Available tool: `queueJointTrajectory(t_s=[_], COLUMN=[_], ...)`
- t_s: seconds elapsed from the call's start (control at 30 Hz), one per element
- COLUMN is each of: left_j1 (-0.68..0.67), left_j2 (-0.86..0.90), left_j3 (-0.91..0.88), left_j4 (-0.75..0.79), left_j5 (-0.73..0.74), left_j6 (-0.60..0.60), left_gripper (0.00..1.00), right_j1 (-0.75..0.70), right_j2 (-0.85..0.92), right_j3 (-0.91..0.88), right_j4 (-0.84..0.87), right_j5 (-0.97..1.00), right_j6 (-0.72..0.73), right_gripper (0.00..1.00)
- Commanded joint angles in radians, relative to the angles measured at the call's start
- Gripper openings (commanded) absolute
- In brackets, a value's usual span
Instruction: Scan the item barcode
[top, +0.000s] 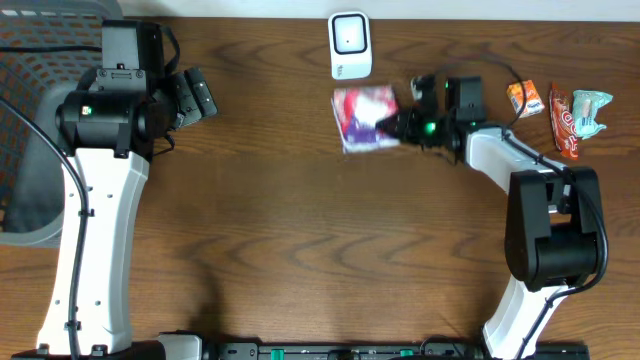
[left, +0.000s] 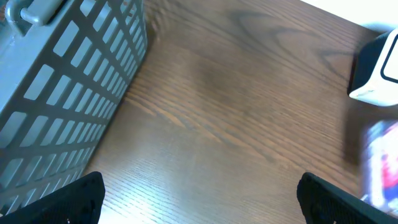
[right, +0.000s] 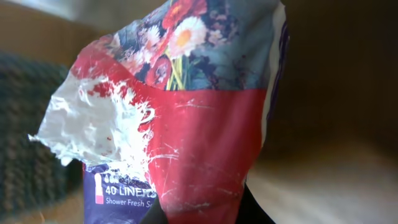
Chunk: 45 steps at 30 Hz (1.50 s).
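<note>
One red, purple and floral plastic packet (top: 364, 117) sits clamped by its right edge in the right tool (top: 395, 125); the left tool (top: 205, 97) gapes open.

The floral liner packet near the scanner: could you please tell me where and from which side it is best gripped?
Probably grip the liner packet by its right edge, coming from the right, where the right gripper is. It is a soft, flattish pouch, so a thin edge suits a pinch, and that approach stays clear of the scanner beyond it.
</note>
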Motion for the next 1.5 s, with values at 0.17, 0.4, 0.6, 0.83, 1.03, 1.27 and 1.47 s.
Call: queueJointTrajectory(t_s=[0.17, 0.4, 0.6, 0.83, 1.03, 1.27, 1.47], left_j1=[0.001, 0.001, 0.001, 0.001, 0.001, 0.001, 0.001], left_j2=[0.006, 0.006, 0.006, 0.006, 0.006, 0.006, 0.006], left_j3=[-0.009, -0.009, -0.009, -0.009, -0.009, -0.009, -0.009], left_j4=[-0.003, -0.003, -0.003, -0.003, -0.003, -0.003, -0.003], left_j5=[-0.013, -0.013, -0.013, -0.013, -0.013, -0.013, -0.013], left_j6=[-0.013, -0.013, -0.013, -0.013, -0.013, -0.013, -0.013], left_gripper=[0.98, 0.98, 0.98, 0.98, 0.98, 0.98, 0.98], right_j1=[0.048, 0.129, 0.152, 0.152, 0.152, 0.111, -0.068], right_j2=[-0.018, 0.026, 0.131, 0.234, 0.233, 0.199, 0.044], right_j3=[0.122, 0.122, 0.128, 0.24, 0.337, 0.421, 0.421], right_j4=[0.238, 0.313, 0.506, 0.543, 0.475, 0.389, 0.011], right_j5=[0.315, 0.693, 0.691, 0.618, 0.589, 0.56, 0.678], right_j6=[0.312, 0.327, 0.386, 0.363, 0.291, 0.262, 0.22], right_gripper=[0.01, 0.01, 0.01, 0.01, 0.01, 0.01, 0.01])
